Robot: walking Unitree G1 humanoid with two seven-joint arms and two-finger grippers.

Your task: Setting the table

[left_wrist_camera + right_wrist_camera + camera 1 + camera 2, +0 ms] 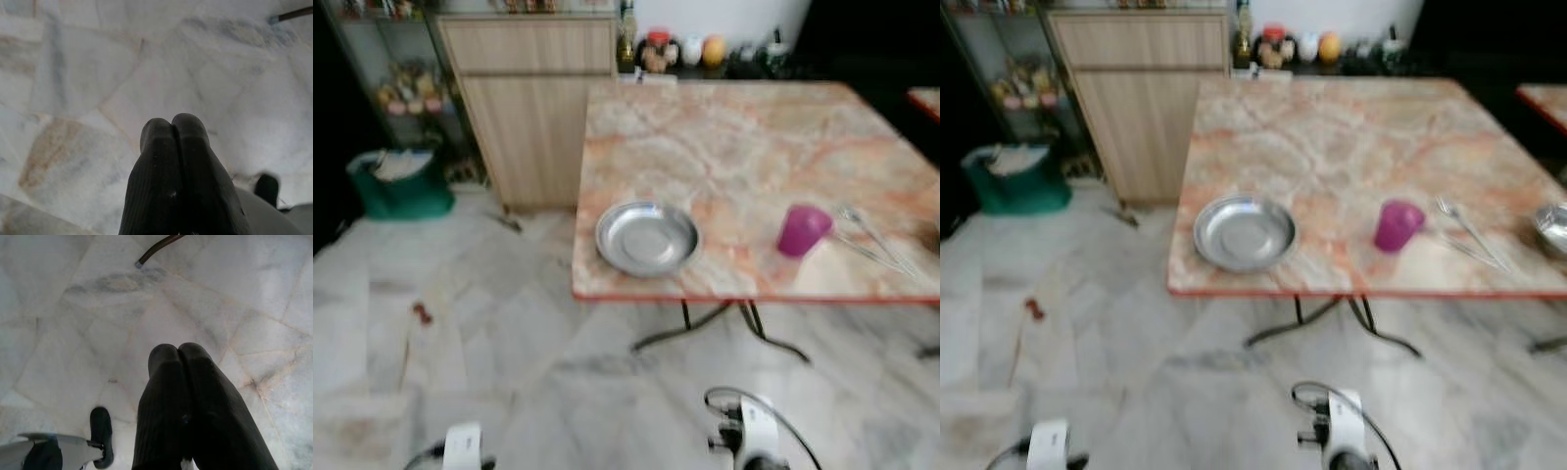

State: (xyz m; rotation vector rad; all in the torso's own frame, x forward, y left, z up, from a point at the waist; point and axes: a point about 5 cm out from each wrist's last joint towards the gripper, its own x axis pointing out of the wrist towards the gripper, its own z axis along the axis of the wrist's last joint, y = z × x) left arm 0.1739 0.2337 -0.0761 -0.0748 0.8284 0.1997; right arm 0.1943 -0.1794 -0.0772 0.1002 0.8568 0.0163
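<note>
Right now I see the marble-patterned table (754,137) ahead of me, a little blurred. On its near edge toward the left sits a round metal plate (647,238), and to the right of it, apart from it, a purple cup (801,230). Just right of the cup lie thin metal utensils (1469,235), too smeared for me to tell them apart. In the right eye view a metal bowl (1553,228) is cut off by the frame at the table's right side. Beyond the table on the left stands a wooden cabinet (533,98), with a green bin (399,184) on the marble floor (509,372) further left; the small jars on the far counter are too soft to name.

Both arms hang low over the floor. My left pincer (172,128) has its two fingers pressed together, holding nothing, and my right pincer (179,356) is likewise closed and empty.
</note>
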